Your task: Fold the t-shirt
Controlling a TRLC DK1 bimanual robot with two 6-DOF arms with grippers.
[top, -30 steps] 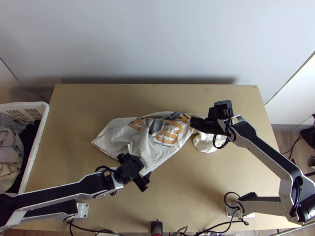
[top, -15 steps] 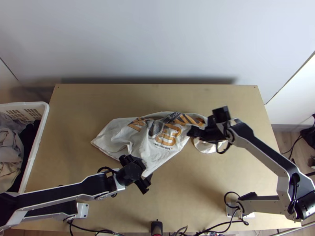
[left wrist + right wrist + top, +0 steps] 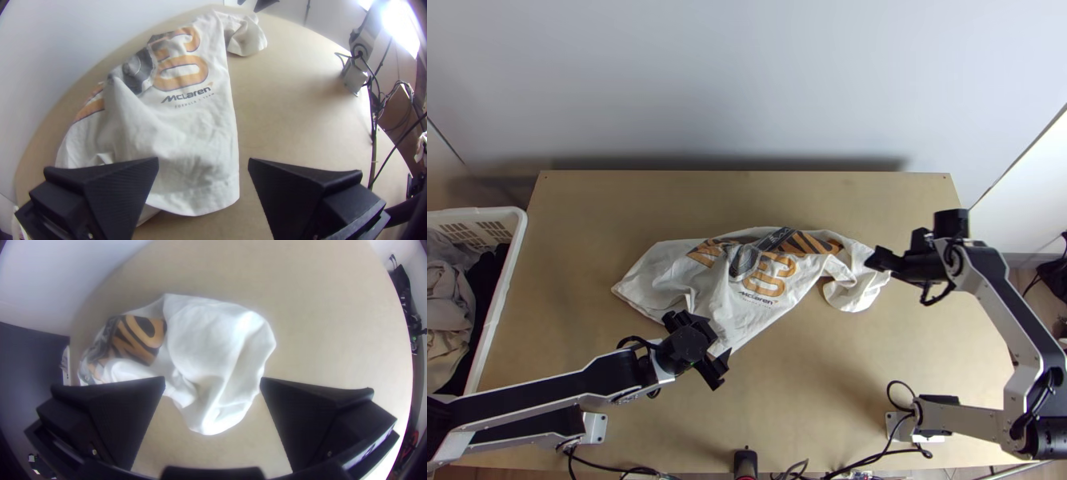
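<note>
My left gripper (image 3: 717, 352) stands open at the near corner of the white t-shirt (image 3: 739, 308), which lies bunched and wrinkled mid-table with orange and dark print. In the left wrist view the left gripper (image 3: 203, 162) has its fingers wide apart, the t-shirt's hem (image 3: 200, 195) between and beyond them. My right gripper (image 3: 883, 268) is over the shirt's right end. The right wrist view has the right gripper (image 3: 212, 382) open, with the white sleeve part (image 3: 213, 346) lying crumpled between and beyond its fingers.
A white laundry basket (image 3: 517, 232) with clothes stands at the table's left edge. Cables (image 3: 859, 464) and a small black device (image 3: 745, 462) lie along the near edge. Bare table (image 3: 827, 384) stretches in front of the shirt.
The right gripper has moved right from over the shirt's printed part to its right end, uncovering print and sleeve. The left arm has stayed almost still.
</note>
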